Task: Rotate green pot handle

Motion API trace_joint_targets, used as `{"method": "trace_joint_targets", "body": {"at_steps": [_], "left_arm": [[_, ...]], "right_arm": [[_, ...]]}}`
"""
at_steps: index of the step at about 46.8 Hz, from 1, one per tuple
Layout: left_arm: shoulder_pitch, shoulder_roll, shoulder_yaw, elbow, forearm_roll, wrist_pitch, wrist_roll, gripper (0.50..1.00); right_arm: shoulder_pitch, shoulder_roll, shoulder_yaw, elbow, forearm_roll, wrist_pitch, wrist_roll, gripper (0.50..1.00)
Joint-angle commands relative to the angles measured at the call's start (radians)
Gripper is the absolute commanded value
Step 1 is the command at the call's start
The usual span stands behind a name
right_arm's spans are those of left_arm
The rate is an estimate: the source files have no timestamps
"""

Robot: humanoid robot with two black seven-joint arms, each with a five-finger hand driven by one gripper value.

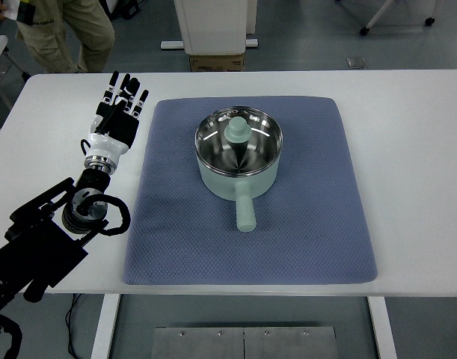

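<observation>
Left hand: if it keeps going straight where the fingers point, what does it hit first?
Nothing on the table, apparently. The left hand points toward the table's far edge, left of the blue mat and green pot; height unclear.

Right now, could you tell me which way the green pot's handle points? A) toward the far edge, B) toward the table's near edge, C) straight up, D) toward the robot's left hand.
B: the handle runs from the green pot down the picture toward the table's near edge, lying over the blue mat, well apart from the left hand.
</observation>
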Motion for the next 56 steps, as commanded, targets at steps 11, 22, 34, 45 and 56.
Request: {"method": "trace_joint_targets", "body": {"at_steps": [11,22,34,45,56], "left_arm": [[0.001,0.026,0.003,0.002,0.050,-0.016,-0.006,1.000],[0.006,0.028,0.000,0.002,0.146,-0.051,-0.011,1.000],[0.000,0.029,0.000,0.002,0.155,-0.057,-0.008,1.000],[0.000,0.035,0.000,0.002,0.156,-0.114,-0.006,1.000],[0.000,0.037,0.000,0.000,0.164,-0.143,-0.008,1.000]], "right_arm": [[0.000,0.000,0.000,0.000,0.000,0.000,0.000,1.000],[0.000,0.000,0.000,0.000,0.000,0.000,0.000,1.000],[0.000,0.000,0.000,0.000,0.000,0.000,0.000,1.000],[0.000,0.000,0.000,0.000,0.000,0.000,0.000,1.000],[0.000,0.000,0.000,0.000,0.000,0.000,0.000,1.000]]}}
